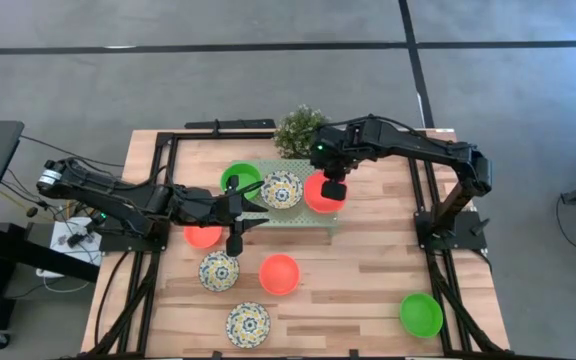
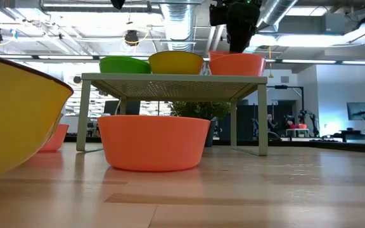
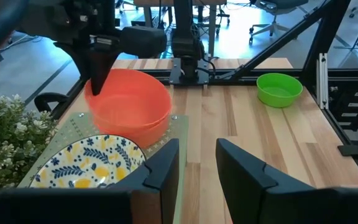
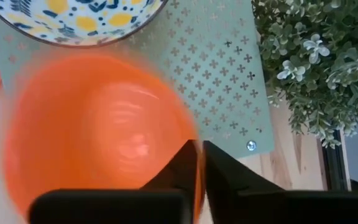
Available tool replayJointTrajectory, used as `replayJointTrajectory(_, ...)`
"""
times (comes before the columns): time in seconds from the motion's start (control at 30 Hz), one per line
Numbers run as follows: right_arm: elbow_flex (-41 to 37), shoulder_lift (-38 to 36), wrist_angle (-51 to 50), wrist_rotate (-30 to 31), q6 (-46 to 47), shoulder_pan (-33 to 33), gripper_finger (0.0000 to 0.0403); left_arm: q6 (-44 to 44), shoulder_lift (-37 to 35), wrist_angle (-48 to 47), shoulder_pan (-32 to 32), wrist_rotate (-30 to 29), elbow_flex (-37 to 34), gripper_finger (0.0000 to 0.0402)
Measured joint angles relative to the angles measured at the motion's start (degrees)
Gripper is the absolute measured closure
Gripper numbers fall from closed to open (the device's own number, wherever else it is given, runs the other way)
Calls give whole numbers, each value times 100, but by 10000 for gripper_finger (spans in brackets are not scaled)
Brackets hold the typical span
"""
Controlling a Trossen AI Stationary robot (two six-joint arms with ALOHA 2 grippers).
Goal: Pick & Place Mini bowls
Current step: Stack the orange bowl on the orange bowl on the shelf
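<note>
On the pale green perforated platform [image 1: 298, 215] sit a green mini bowl [image 1: 239, 180], a blue-yellow patterned one [image 1: 281, 189] and an orange-red one [image 1: 318, 195]. My right gripper [image 1: 335, 189] comes down from above at the platform's right end and is shut on the orange-red bowl [image 4: 98, 137]. My left gripper [image 3: 197, 165] is open and hovers at the platform's near-left side, pointing toward the table's right, just short of the patterned bowl [image 3: 86, 165]. On the table rest two more orange-red bowls [image 1: 203, 237] [image 1: 279, 273], two patterned bowls [image 1: 218, 270] [image 1: 248, 324] and a green bowl [image 1: 420, 313]. My right gripper pinches the orange-red bowl's rim [image 4: 191, 146] on its far side, one finger inside the bowl and one outside. The fingers [image 2: 236, 35] point down from above. The bowl [image 2: 236, 63] is upright at the platform's top; whether it rests there or hangs just clear, I cannot tell.
A small bushy plant [image 1: 299, 130] stands right behind the platform's far edge. Black frame rails [image 1: 423, 190] run along the table's left and right sides. Bare wood lies between the platform and the green bowl near the right corner.
</note>
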Motion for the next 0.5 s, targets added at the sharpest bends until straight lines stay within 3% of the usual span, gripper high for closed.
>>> replayJointTrajectory(0.13, 0, 0, 6, -28, -15, -2, 390, 1, 0, -4, 1, 1, 0, 294)
replayJointTrajectory(0.33, 0, 0, 5, -762, -147, -13, 398, 1, 0, -7, 1, -1, 0, 294)
replayJointTrajectory(0.5, 0, 0, 2, -885, -156, -19, 396, 1, 0, -7, 1, -1, 0, 294)
